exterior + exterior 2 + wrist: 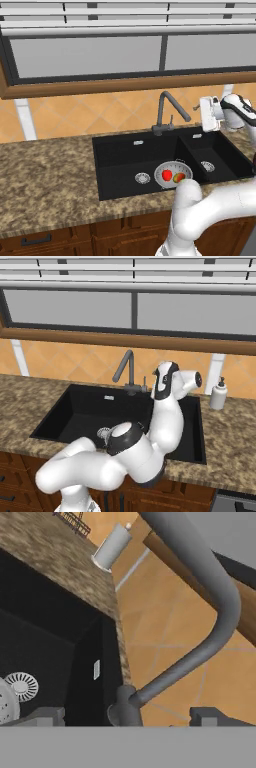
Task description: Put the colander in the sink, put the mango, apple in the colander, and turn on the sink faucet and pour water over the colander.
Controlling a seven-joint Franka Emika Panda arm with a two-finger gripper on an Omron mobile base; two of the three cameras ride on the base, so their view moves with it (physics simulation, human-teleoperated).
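Dark grey metal forms the sink faucet (170, 112), a rigid tap rising from the back rim of the black sink (120, 150). Its angular spout reaches out and down over the main basin. A small side lever (171, 121) stands by the base; in the left base view it reads as a thin upright stub, too small to judge its exact angle. The colander (172, 175) sits on the basin floor beside the round steel drain (142, 177). Inside it lie the bright red apple (167, 175) and, touching or nearly touching it, the yellow-orange mango (179, 177). No stream of water is visible, so the remaining step appears to be turning on the tap.

The gripper (127, 721) hangs to the right of the faucet base, jaws spread wide and holding nothing. In the hand view the two fingertips (47, 716) flank the foot of the faucet, with the spout running up and away.

Handling judgement: the faucet is fixed, stiff and smooth, so nothing lifts or yields except the lever. That lever is short, thin and probably slippery. A push from one finger, or a light pinch near its free end, should serve better than a hard squeeze. The spout itself is a poor place to take hold. A white soap dispenser (218, 393) stands well apart on the speckled tabletop (45, 170).
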